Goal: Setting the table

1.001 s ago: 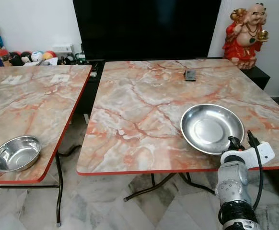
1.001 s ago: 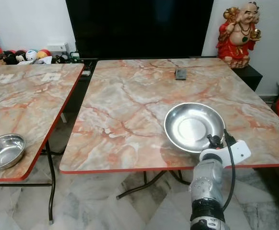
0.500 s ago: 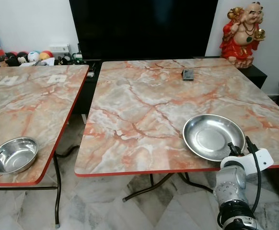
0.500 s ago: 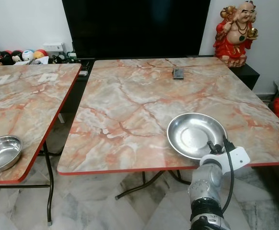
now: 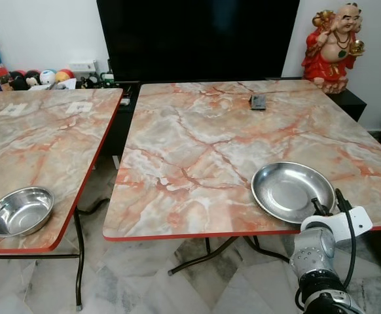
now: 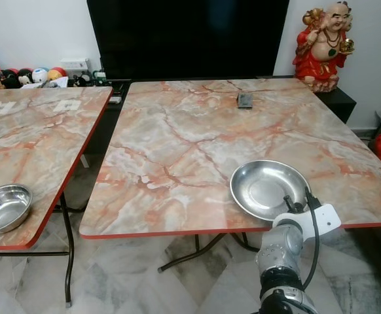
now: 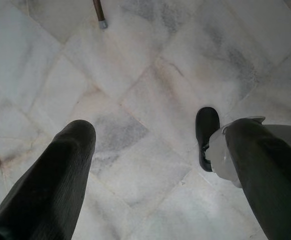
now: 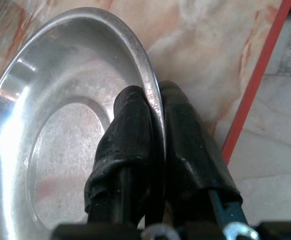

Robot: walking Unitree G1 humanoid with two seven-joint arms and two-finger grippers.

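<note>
A round steel plate [image 5: 287, 190] lies low on the right marble table [image 5: 197, 144], close to its front right edge. My right gripper [image 5: 322, 209] reaches up from below that edge and is shut on the plate's near rim. In the right wrist view the two black fingers [image 8: 130, 120] pinch the thin rim of the plate [image 8: 60, 140] between them. A steel bowl [image 5: 20, 210] sits at the front corner of the left marble table [image 5: 40, 137]. My left gripper [image 7: 160, 135] hangs open over the white tiled floor.
A small dark flat object [image 5: 258, 102] lies at the far side of the right table. A red statue [image 5: 334, 42] stands at the back right beside a large black screen [image 5: 197, 36]. A narrow gap separates the two tables. Toys [image 5: 43, 77] line the back left.
The plate has come down from a raised, tilted hold to lie low on the table by the front edge, and the right arm dropped with it. The camera shifted slightly.
</note>
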